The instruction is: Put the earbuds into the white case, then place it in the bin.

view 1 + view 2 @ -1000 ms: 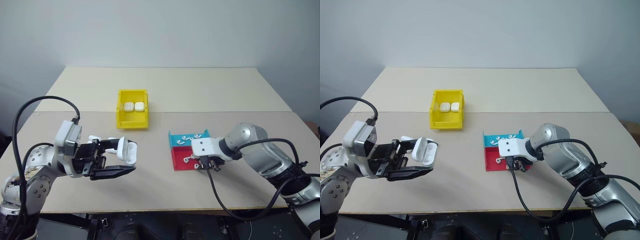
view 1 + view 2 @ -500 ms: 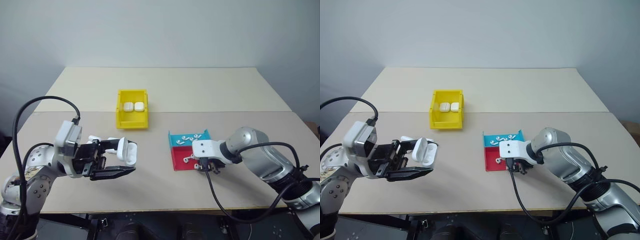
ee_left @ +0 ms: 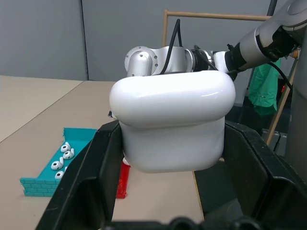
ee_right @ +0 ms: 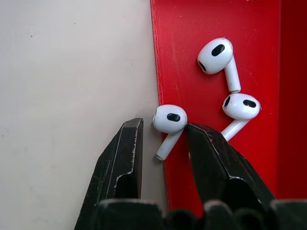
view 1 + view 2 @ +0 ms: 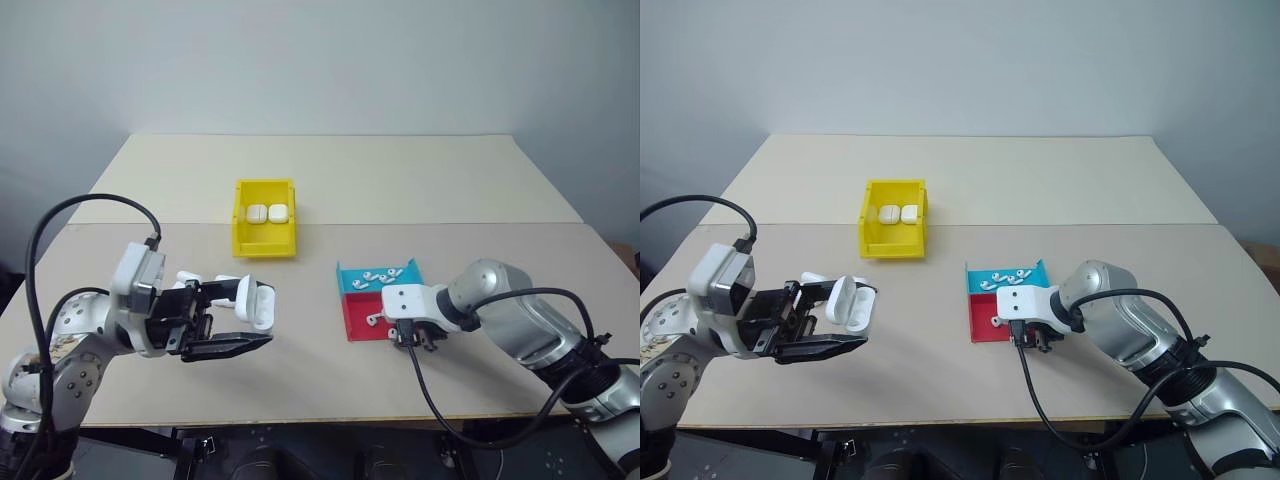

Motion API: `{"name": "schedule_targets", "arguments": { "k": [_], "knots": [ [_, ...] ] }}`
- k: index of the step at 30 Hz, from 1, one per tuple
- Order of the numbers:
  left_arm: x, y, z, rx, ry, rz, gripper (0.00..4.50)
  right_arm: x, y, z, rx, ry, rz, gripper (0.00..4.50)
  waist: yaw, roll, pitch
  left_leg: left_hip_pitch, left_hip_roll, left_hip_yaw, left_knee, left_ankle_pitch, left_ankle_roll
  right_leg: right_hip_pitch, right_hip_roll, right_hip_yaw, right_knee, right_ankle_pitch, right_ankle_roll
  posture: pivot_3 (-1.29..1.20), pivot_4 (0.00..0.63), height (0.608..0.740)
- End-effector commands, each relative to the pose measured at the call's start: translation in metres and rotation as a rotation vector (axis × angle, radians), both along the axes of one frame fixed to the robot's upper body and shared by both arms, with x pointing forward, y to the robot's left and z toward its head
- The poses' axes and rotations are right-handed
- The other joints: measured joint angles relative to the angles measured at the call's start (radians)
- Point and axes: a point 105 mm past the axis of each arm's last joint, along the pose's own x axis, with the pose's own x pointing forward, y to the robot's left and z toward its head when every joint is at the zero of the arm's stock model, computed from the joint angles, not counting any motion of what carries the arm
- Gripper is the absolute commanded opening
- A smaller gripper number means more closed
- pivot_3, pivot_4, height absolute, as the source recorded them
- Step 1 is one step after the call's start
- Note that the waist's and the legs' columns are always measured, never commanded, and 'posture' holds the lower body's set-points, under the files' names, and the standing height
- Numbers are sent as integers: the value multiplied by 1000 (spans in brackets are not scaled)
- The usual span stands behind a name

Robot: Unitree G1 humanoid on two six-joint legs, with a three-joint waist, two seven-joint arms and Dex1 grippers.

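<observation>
While lying bare and beige under a grey wall, surface carrying bin, left tool grasping open case, right tool straddling earbud, parted, over red tray.

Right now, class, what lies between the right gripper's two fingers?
In the right wrist view, one earbud lies between the fingers, at the red tray's edge.

My rig, seen from its head camera: two arms in rounded silver-grey metal casings with white wrist blocks, each trailed by a looping black cable. The left claw and right claw are both matte black, with two flat angular fingers tapering to blunt tips.
</observation>
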Motion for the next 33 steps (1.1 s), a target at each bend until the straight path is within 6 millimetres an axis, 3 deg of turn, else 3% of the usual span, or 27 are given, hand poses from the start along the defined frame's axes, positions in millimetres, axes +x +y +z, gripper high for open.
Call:
{"name": "schedule_targets", "arguments": {
  "k": [1, 7, 13, 22, 25, 29, 33],
  "knots": [
    [-5, -3, 6, 5, -42, -6, 2851, 1, 2, 4, 3, -16, 6, 1770, 0, 0, 0, 0, 0, 0, 0, 0, 0, 0, 0, 0, 0, 0, 0, 0, 150, 740],
    [-4, -3, 7, 4, -44, -4, 2851, 2, 3, 2, -1, -22, 4, 1770, 0, 0, 0, 0, 0, 0, 0, 0, 0, 0, 0, 0, 0, 0, 0, 0, 150, 740],
    [-4, -2, 7, 6, -48, -1, 2851, 1, 4, 3, 7, -22, 7, 614, 0, 0, 0, 0, 0, 0, 0, 0, 0, 0, 0, 0, 0, 0, 0, 0, 150, 740],
    [-4, -2, 8, 5, -50, 6, 2851, -8, 6, 18, 82, 9, 9, 614, 1, 0, 0, 0, 0, 0, 0, 0, 0, 0, 0, 0, 0, 0, 0, 0, 150, 740],
    [-4, -2, 9, 1, -49, 11, 2851, -12, 12, 40, 219, 41, -7, 614, 1, 0, 0, 0, 0, 0, 0, 0, 0, 0, 0, 0, 0, 0, 0, 0, 150, 740],
    [0, -6, 12, -24, -55, 19, 2851, -23, 27, 80, 580, 94, 30, 614, 3, 0, 0, 0, 0, -1, 0, 0, 0, 1, 0, 0, 0, 0, 0, 0, 150, 740],
    [5, -16, 17, -68, -69, -6, 2851, -17, 31, 122, 1065, 66, 6, 614, 10, -1, 0, 0, 0, -1, 0, 0, 0, 2, 0, -1, -1, 0, 0, 0, 150, 740]
  ]
}}
